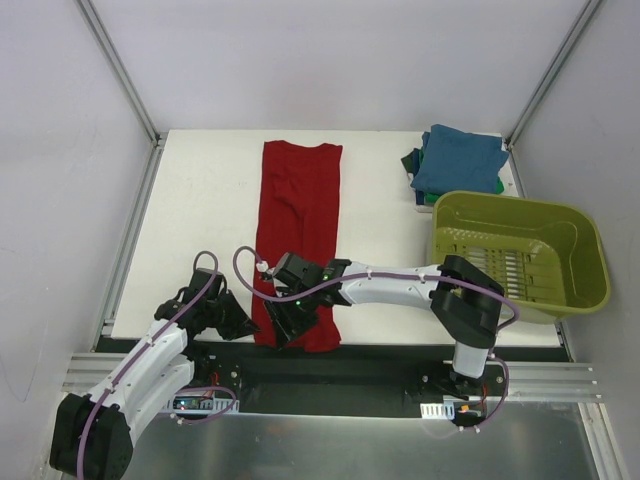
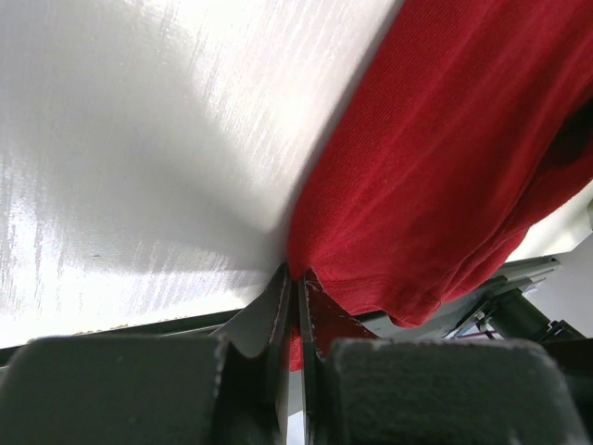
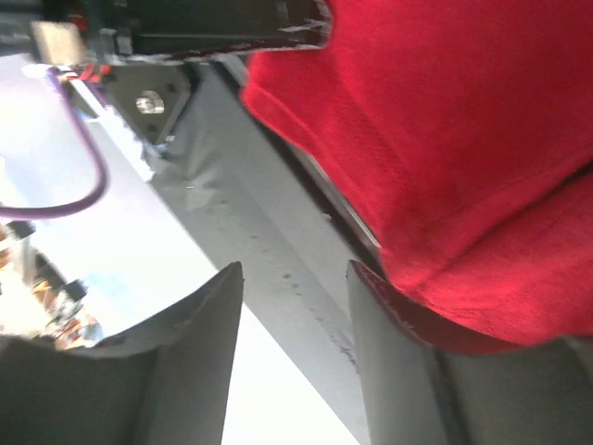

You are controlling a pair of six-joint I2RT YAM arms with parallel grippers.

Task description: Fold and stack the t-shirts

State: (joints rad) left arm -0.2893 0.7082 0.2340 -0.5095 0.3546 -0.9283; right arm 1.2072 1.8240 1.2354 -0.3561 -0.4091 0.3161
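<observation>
The dark red t-shirt (image 1: 300, 230) lies as a long narrow strip from the back of the white table to its near edge. My left gripper (image 1: 250, 322) is at the strip's near left corner. In the left wrist view it (image 2: 296, 278) is shut on the edge of the red cloth (image 2: 445, 167). My right gripper (image 1: 288, 325) is over the near end of the strip. In the right wrist view it (image 3: 295, 273) is open, with the red cloth (image 3: 463, 139) against the outside of one finger and nothing between the jaws. A stack of folded shirts, teal-blue (image 1: 458, 160) on top, sits at the back right.
An olive-green plastic basket (image 1: 520, 250) stands at the right of the table, just in front of the folded stack. The near table edge and metal rail (image 1: 380, 362) run right under both grippers. Frame posts stand at the back corners.
</observation>
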